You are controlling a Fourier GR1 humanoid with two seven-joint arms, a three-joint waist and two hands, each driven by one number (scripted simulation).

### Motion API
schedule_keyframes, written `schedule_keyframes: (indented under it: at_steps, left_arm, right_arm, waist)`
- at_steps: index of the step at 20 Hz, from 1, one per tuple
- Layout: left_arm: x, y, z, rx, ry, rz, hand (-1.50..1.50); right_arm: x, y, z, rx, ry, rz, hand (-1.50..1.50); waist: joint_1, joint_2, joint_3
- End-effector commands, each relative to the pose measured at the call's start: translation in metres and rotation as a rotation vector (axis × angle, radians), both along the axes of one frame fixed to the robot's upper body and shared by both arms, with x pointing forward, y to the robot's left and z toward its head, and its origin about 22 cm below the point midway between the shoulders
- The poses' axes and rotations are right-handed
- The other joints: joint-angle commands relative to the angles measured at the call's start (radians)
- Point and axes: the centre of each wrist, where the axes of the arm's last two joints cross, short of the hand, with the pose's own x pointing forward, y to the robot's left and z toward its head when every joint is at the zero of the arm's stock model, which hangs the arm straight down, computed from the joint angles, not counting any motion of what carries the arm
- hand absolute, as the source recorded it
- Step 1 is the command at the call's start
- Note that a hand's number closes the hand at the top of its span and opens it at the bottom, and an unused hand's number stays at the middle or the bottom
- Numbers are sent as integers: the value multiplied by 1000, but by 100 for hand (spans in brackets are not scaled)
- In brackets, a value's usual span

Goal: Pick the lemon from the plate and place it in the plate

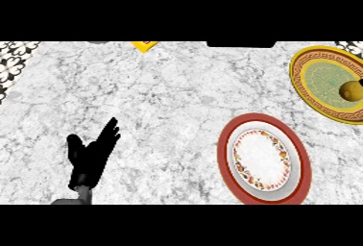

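The lemon (351, 91) sits on the yellow-rimmed plate (312, 57) at the far right. Small, firm and rounded, it will likely roll, so fingers should wrap its middle. The left hand (92, 156) rests open, holding nothing; the right hand is almost out of view.

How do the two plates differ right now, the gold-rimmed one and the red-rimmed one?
The gold-rimmed plate has a yellow patterned border and a green centre; the red-rimmed plate has a red border and a white centre ringed with small motifs. The gold-rimmed plate carries the lemon near its right side; the red-rimmed plate carries nothing. The gold-rimmed plate sits farther back and right, cut by the view's edge; the red-rimmed plate shows almost whole. Both lie flat on the marble counter.
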Motion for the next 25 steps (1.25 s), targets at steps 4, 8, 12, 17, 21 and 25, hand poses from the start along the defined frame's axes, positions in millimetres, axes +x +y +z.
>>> schedule_keyframes:
  at_steps: [4, 8, 12, 17, 21, 25]
  left_arm:
    - [-2, 4, 0, -4, 5, 32, 0]
    - [4, 1, -1, 14, 19, 34, 0]
    - [-13, 0, -10, -16, 35, 43, 0]
    - [1, -3, 10, 13, 28, 49, 0]
    - [-8, -2, -10, 9, 16, 40, 0]
    - [-7, -3, 0, -8, 20, 45, 0]
  right_arm:
    - [-39, -11, -44, 58, -124, 192, -150]
    - [-65, 5, -83, 73, -85, 277, -150]
    - [-74, 27, -89, 59, -6, 299, -150]
    - [-93, 54, -91, 68, 45, 305, -150]
    - [-98, 70, -88, 75, 94, 291, -150]
    - [-114, 80, -70, 94, 90, 296, -150]
  waist:
    - [-21, -11, -5]
    - [-32, -15, -7]
    - [-40, -21, -9]
    - [-39, -21, -9]
    - [-31, -17, -8]
    - [-33, -17, -8]
